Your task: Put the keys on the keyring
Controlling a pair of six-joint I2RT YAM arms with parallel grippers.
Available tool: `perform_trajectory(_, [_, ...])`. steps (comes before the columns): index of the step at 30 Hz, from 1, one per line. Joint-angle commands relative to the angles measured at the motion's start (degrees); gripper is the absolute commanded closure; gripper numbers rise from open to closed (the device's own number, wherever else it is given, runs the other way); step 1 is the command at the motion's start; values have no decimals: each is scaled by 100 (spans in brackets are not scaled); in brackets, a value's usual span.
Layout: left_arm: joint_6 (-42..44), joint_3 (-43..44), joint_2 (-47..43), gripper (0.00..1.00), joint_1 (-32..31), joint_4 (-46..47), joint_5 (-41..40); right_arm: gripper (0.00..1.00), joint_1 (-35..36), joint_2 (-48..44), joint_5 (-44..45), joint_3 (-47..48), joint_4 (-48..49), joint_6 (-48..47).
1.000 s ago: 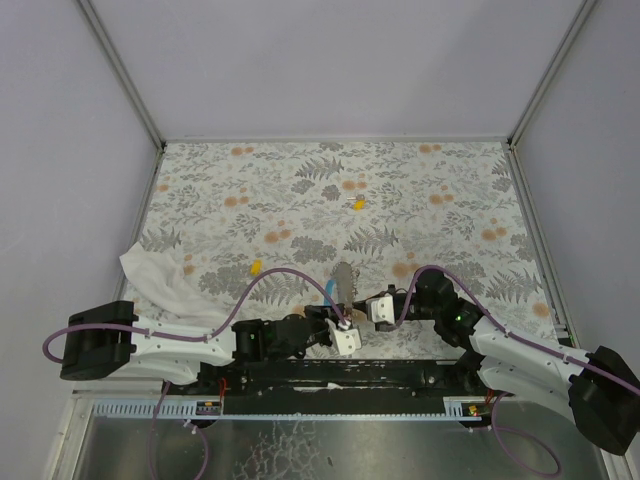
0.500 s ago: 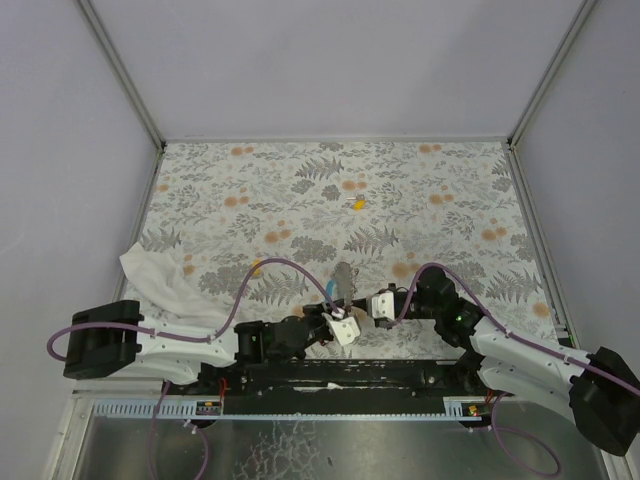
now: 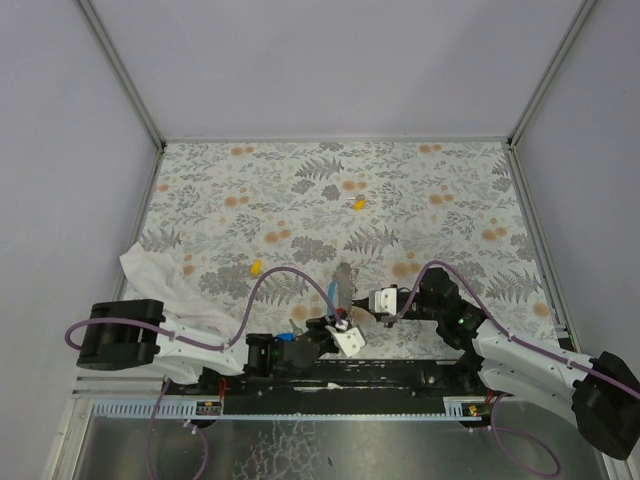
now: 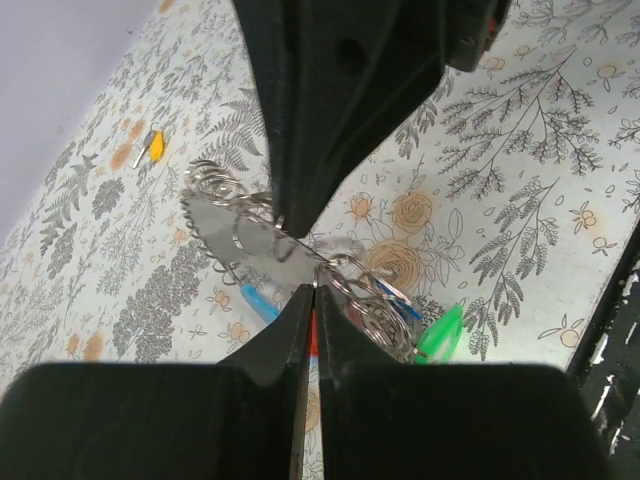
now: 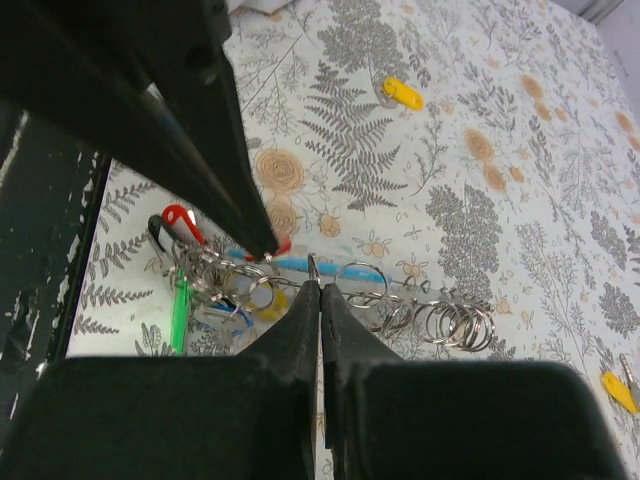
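Low over the table, left gripper holds a red key and right gripper pinches the keyring.
I'd hold it gently, no twisting.

Wears white shells over black joints, loops purple cables above black base rail, tapers to black fingers.

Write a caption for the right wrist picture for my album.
Right pincer, shut, pinches the keyring by its metal loops; a loose yellow key lies beyond on the floral table.
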Motion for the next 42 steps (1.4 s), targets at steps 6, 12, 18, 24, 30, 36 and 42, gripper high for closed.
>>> perform_trajectory(6, [-500, 92, 128, 100, -125, 957, -525, 100, 82, -180, -136, 56, 806, 403])
perform_trajectory(12, [-598, -29, -217, 100, 124, 576, -348, 100, 82, -287, 204, 8, 715, 327])
perform_trajectory(18, [-1431, -258, -915, 100, 306, -242, -148, 100, 77, -458, 867, -10, 556, 289])
perform_trajectory(24, [-3382, 108, -1666, 100, 358, -2587, -350, 100, 82, -591, 1331, -86, 596, 318])
perform_trajectory(30, [-4953, 657, -1742, 100, 438, -4630, -360, 100, 82, -863, 1862, -169, 596, 405])
perform_trajectory(36, [-4818, 754, -929, 100, 1442, -4262, 709, 100, 82, -1028, 2321, -244, 620, 468])
perform_trajectory(42, [-4363, 922, -77, 100, 2410, -3773, 1658, 100, 82, -1078, 2385, -282, 659, 476])
